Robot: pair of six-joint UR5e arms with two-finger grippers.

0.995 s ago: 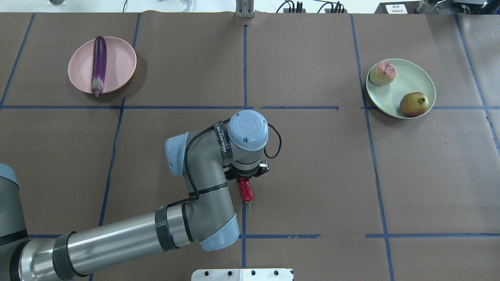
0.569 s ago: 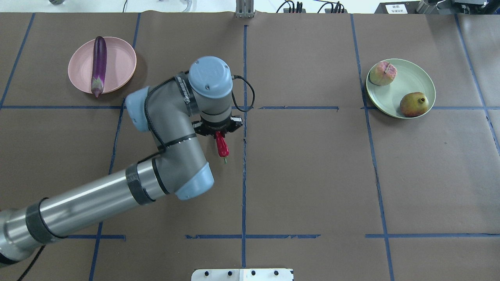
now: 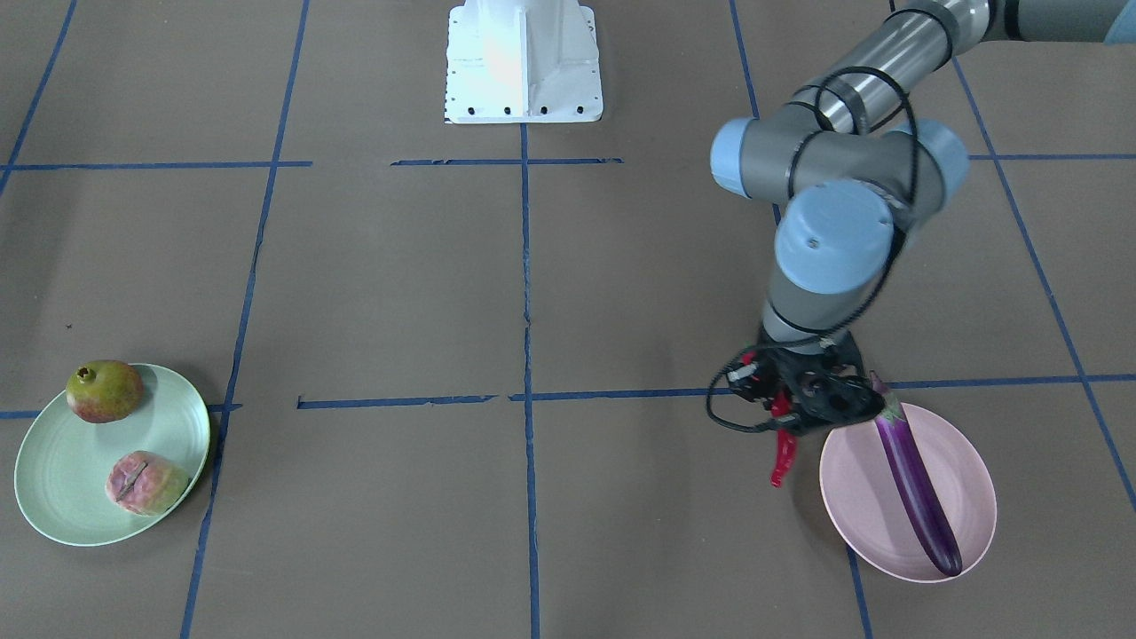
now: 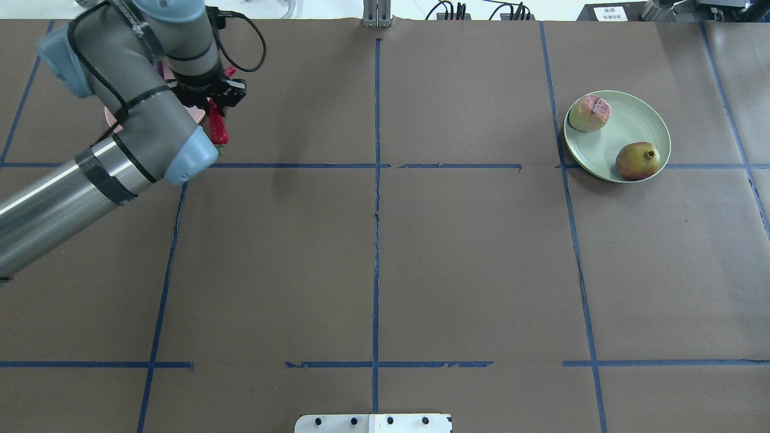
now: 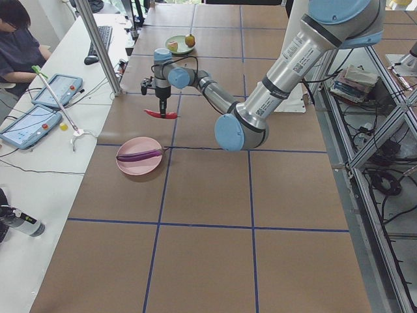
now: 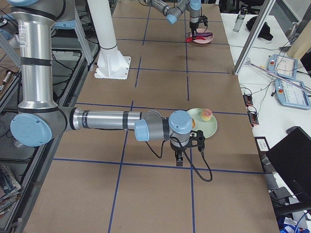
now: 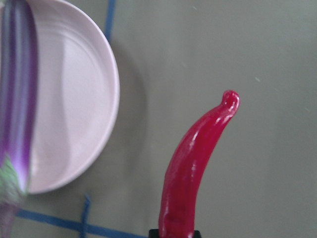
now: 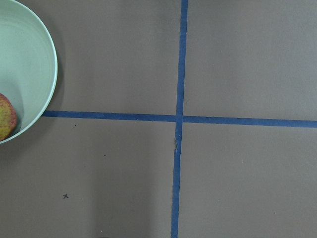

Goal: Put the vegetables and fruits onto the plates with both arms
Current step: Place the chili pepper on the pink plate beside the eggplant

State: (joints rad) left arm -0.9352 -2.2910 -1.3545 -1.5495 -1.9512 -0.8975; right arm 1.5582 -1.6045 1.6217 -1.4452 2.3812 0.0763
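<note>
My left gripper (image 3: 785, 410) is shut on the red chili pepper (image 3: 781, 457) and holds it in the air just beside the pink plate (image 3: 852, 497). The wrist view shows the chili (image 7: 195, 168) over bare table next to the plate's rim (image 7: 106, 99). The purple eggplant (image 3: 914, 488) lies across that plate. In the overhead view the arm hides most of the plate, and the chili (image 4: 218, 129) hangs under the gripper (image 4: 215, 105). The peach (image 4: 589, 113) and the pomegranate (image 4: 637, 160) lie on the green plate (image 4: 640, 120). My right gripper (image 6: 179, 159) shows only in the exterior right view, and it is open.
Brown paper with blue tape lines covers the table. The white base (image 3: 524, 62) stands at the robot's edge. The right wrist view shows the green plate's rim (image 8: 47, 74) and a tape cross (image 8: 178, 119). An operator (image 5: 19, 45) sits at the side bench.
My left arm has swung from the table's middle to the far left, carrying the chili from near the centre line to the edge of the pink plate.
</note>
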